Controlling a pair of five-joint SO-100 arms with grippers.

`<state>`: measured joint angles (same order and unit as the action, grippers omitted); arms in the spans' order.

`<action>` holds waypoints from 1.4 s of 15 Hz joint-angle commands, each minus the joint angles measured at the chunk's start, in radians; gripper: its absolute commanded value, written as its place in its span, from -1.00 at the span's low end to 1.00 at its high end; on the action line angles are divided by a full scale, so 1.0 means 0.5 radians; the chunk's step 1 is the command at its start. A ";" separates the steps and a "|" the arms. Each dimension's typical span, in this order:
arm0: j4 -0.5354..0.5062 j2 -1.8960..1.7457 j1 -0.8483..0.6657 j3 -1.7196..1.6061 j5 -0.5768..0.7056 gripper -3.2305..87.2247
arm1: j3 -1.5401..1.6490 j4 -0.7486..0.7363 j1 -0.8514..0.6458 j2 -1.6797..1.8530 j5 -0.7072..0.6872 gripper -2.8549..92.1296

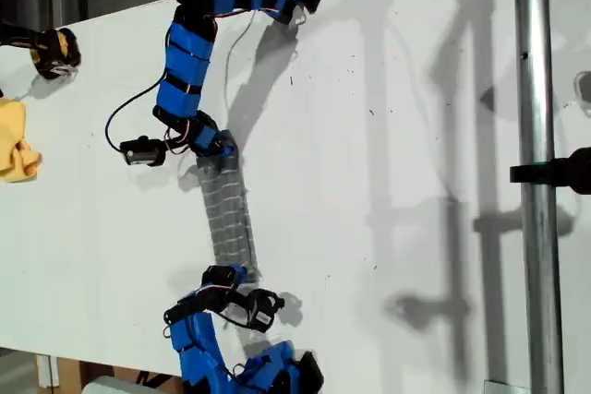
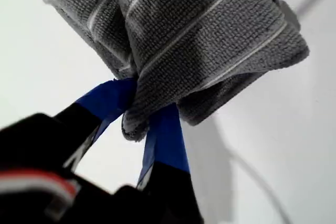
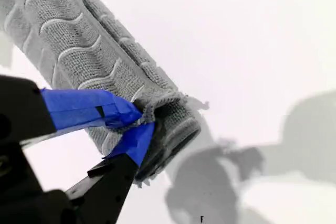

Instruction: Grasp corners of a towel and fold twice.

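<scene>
Both grippers clamped on towel [image 1: 229,219] ends, strip stretched 12-to-6 in exterior view. Fold step under way; next judged: open both grippers, release the ends.

My first gripper [image 2: 144,114] pinches bunched corner; my second gripper [image 3: 142,121] pinches rolled end.

Grey white-striped towel [image 1: 229,214], yellow cloth [image 1: 17,140], white table [image 1: 388,154].

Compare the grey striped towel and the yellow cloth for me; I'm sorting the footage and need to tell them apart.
The towel is grey with thin white stripes; the yellow cloth is plain. The towel is stretched into a narrow band, with my first gripper and my second gripper each shut on an end; the yellow cloth lies crumpled and untouched at the exterior view's left edge. Both are soft fabric over the white table.
</scene>
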<state>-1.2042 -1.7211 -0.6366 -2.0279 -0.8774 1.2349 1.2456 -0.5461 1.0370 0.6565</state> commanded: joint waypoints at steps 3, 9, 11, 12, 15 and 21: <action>-0.061 0.202 -0.077 0.110 -0.031 -0.96 | -0.064 0.071 -0.101 -0.049 0.034 -0.89; -0.518 -0.218 -0.074 0.341 -0.095 -0.30 | -0.181 0.460 -0.123 0.414 0.034 -0.45; -0.617 -0.586 -0.077 0.353 -0.055 -0.22 | -0.169 0.549 -0.160 0.647 0.034 -0.39; -0.635 -0.749 -0.083 0.310 -0.031 -0.21 | -0.169 0.580 -0.175 0.727 0.025 -0.33; -0.580 -1.160 -0.104 0.058 -0.061 -0.21 | -0.110 0.589 -0.187 0.945 0.037 -0.24; -0.221 -2.577 0.230 -0.973 -0.316 -0.31 | 1.111 0.611 -0.353 2.289 0.387 -0.24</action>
<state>-1.3959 -2.8333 -0.5983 -2.4022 -0.9894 1.6659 1.5447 -0.7118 1.9819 0.7977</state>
